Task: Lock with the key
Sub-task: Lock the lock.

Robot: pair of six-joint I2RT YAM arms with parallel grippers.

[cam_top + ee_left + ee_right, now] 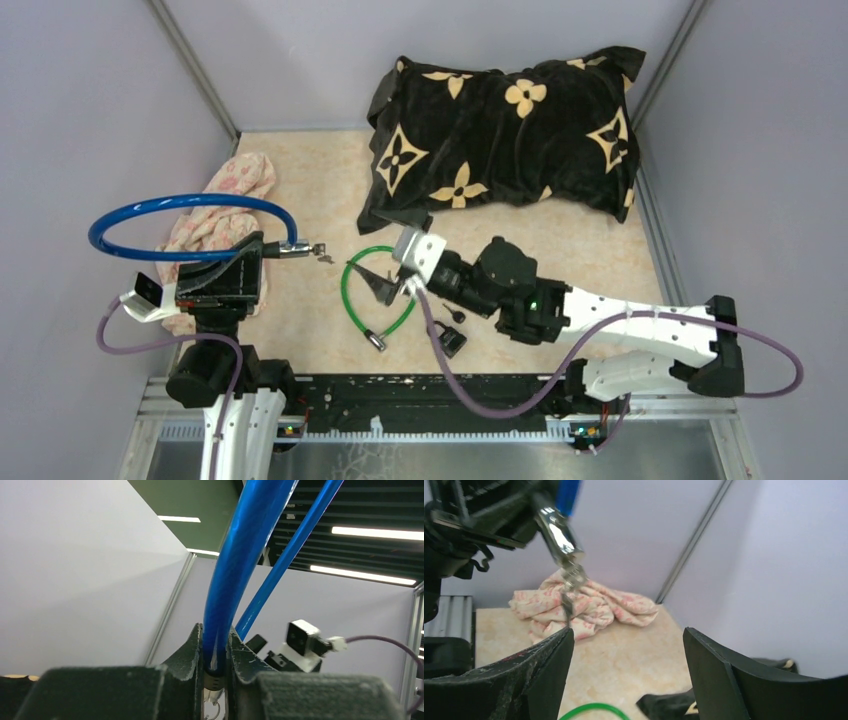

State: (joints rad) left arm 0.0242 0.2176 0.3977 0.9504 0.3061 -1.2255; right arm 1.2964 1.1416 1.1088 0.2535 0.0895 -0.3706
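Note:
A blue cable lock [190,212] is held up in the air by my left gripper [255,252], which is shut on the cable close to its metal lock end [295,248]. A small key bunch [322,254] hangs from that end. In the left wrist view the blue cable [235,570] rises from between the shut fingers [190,655]. My right gripper [388,262] is open and empty, just right of the hanging keys. In the right wrist view the metal end [559,532] and keys [571,577] hang above the left finger [539,670].
A green cable lock [352,290] lies on the table under my right gripper, with a small black piece [450,340] beside it. A pink floral cloth [225,205] lies at the left. A black patterned pillow [505,135] fills the back.

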